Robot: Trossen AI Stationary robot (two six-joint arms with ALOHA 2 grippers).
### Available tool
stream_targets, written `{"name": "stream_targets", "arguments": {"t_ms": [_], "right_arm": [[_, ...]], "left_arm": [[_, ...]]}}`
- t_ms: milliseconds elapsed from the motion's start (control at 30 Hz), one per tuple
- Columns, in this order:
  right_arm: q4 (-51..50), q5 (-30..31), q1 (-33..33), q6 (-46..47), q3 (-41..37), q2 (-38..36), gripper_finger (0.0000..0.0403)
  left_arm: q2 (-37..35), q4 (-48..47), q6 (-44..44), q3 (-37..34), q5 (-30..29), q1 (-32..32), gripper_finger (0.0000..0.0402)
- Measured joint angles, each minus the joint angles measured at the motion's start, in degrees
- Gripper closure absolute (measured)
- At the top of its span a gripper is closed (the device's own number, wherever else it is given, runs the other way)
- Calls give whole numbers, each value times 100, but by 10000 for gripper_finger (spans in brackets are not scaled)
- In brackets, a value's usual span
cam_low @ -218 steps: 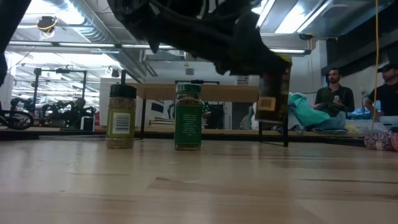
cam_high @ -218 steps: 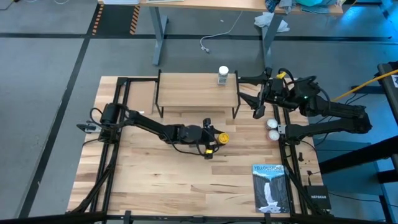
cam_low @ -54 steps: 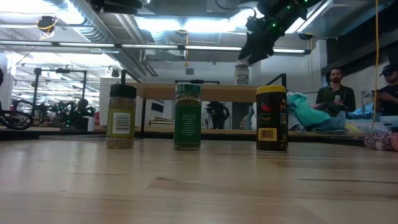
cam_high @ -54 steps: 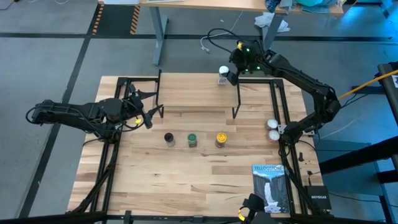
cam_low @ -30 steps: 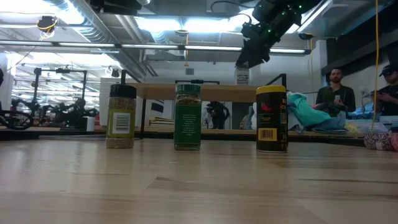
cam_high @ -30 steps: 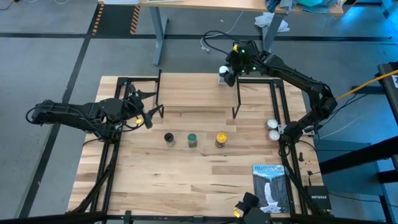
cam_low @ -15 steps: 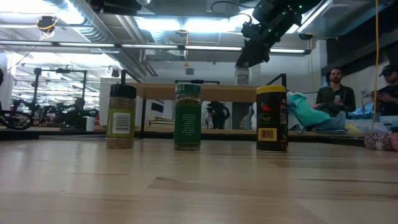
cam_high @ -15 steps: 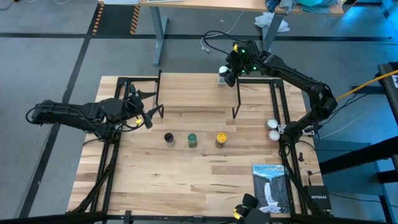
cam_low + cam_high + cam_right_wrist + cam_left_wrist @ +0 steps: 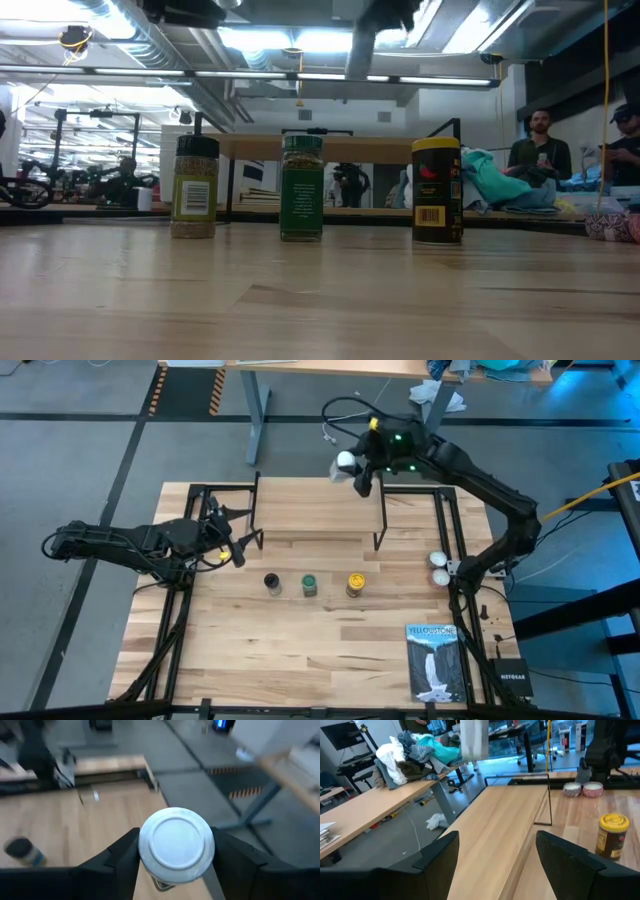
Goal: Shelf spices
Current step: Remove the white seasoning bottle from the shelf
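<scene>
Your right gripper holds the white-lidded jar just under its lid, above the shelf; it looks light, rigid and smooth, so grip firmly.

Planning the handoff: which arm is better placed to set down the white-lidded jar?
The right. Its pincer is shut on the white-lidded jar, lifted above the shelf at its far edge. The left pincer is open and empty, beside the shelf's left end.
</scene>
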Motion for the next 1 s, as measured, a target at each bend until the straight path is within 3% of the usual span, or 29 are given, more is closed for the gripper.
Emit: {"name": "stream_targets", "arguments": {"t_ms": [133,500,667,1000], "right_arm": [[-54,506,485,-12,354,-279,191],[-1196,2585,2373,611,246,-1308,191],[-1301,3286,3325,1097,-330,-1534,191],[-1085,4450,4592,2926,-2206,-1799,191]], "left_arm": [[2,-55,-125,-16,1,0,144],[-71,1207,133,-700,231,0,144],[-70,1594,254,-822,429,0,144],[-70,1744,246,-822,515,0,144]]}}
